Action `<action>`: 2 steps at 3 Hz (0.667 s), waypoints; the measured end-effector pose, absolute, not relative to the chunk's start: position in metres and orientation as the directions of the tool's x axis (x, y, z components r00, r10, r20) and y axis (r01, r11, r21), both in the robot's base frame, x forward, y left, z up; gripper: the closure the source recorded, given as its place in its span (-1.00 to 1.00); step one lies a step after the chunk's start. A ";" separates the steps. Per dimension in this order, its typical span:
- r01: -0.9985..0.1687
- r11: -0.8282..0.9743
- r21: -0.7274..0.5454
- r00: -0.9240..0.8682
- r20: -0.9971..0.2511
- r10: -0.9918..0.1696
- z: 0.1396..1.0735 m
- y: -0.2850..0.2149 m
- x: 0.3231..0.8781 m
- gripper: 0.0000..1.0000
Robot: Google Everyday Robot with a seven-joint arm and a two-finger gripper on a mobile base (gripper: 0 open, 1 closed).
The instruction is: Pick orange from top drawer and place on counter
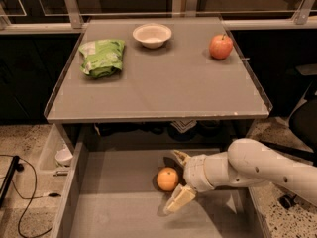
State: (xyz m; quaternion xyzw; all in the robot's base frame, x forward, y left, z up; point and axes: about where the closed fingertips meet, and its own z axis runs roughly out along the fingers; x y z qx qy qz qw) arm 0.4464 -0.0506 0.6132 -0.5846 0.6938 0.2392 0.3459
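Observation:
The orange (167, 178) lies on the grey floor of the open top drawer (119, 207), near its middle. My gripper (180, 178) is inside the drawer just right of the orange, open, with one pale finger (181, 157) behind the fruit and the other (179, 200) in front of it. The fingers stand around the orange's right side without closing on it. The white arm comes in from the right. The grey counter (163, 88) sits above the drawer.
On the counter are a green bag (102, 57) at the left, a white bowl (152, 34) at the back and a red apple (220, 46) at the back right. A black cable (20, 197) lies on the floor at the left.

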 end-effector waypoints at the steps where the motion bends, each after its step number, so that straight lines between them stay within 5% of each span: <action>1: -0.977 0.202 -0.073 -0.077 -0.760 -0.646 0.613 -0.051 0.446 -0.63; 2: -0.977 0.202 -0.072 -0.077 -0.760 -0.646 0.613 -0.051 0.446 -0.16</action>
